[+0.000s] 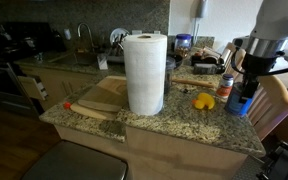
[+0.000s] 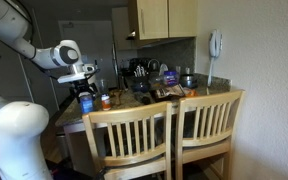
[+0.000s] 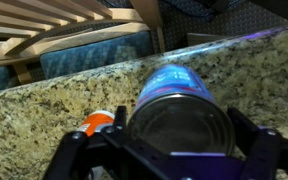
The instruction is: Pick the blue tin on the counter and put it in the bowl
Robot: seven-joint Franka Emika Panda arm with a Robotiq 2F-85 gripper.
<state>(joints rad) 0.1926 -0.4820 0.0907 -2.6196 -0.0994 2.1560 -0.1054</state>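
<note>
Near the chair-side edge of the granite table (image 1: 184,125), your end effector (image 1: 246,82) hangs directly above the blue tin (image 1: 242,103), spread wide and gripping nothing. In the wrist view the tin stands upright with its dark top facing the camera and a dark finger (image 3: 72,150) on either side. That straddle looks chosen so the jaws can drop and close on the round wall. A small red-labelled jar (image 1: 226,88) stands just beside the tin, which probably explains the approach from above rather than from the side. A yellow object (image 1: 202,101), possibly the bowl, lies between the tin and the paper-towel roll (image 1: 144,72) at mid-table, though you cannot be sure of that from here. The pick has not yet been made; descent and closure seem to come next.
</note>
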